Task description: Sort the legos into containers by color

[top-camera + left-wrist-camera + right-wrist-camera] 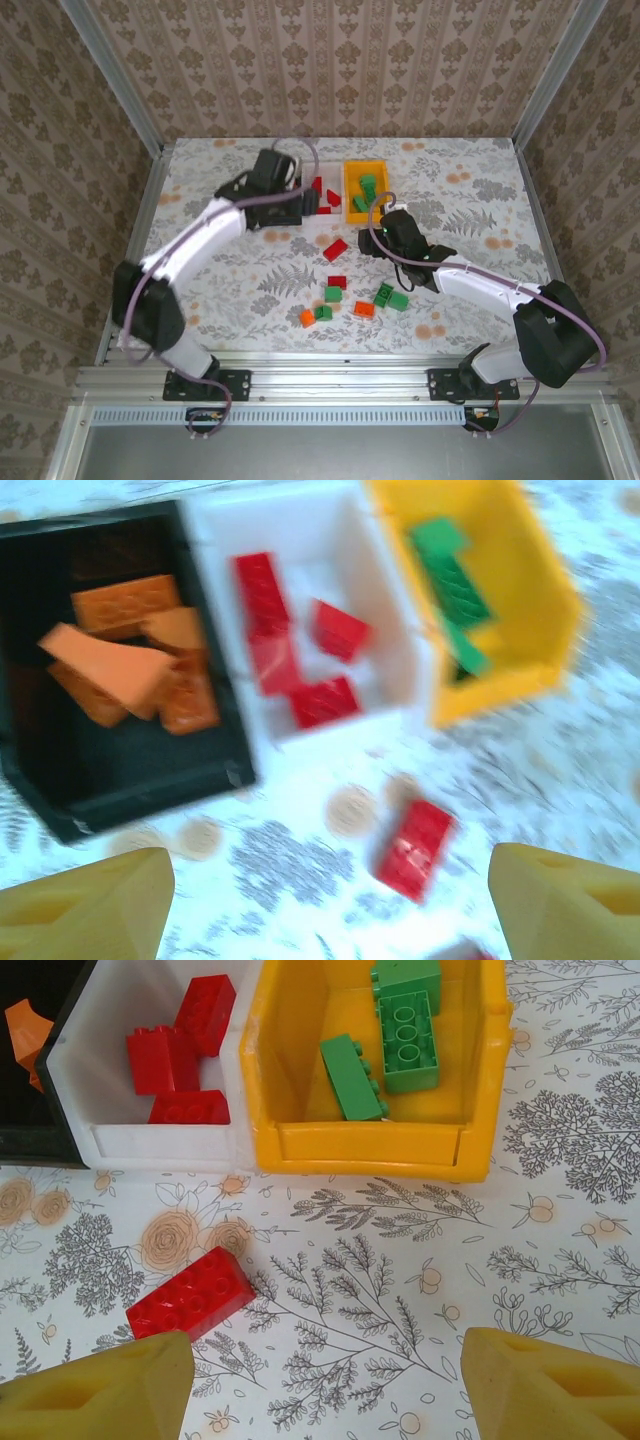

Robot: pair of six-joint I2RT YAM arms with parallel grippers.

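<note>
Sorting looks partly done, tbh. Orange legos (125,605) are piled in the black bin (150,790), red legos (262,585) in the white bin (310,515), and green legos (405,1035) in the yellow bin (370,1145), all along the top of the wrist views. One red brick (190,1295) is left flat on the worktop (400,1260) just below the white bin. A loose bunch (333,294) is scattered low in the middle of the top view. The left hand (330,910) and right hand (325,1390) are both spread apart, with nothing clamped. The bricks are probably light, rigid and a bit slick. They're best pinched across the narrow width on the flat side walls, not over the studs.
</note>
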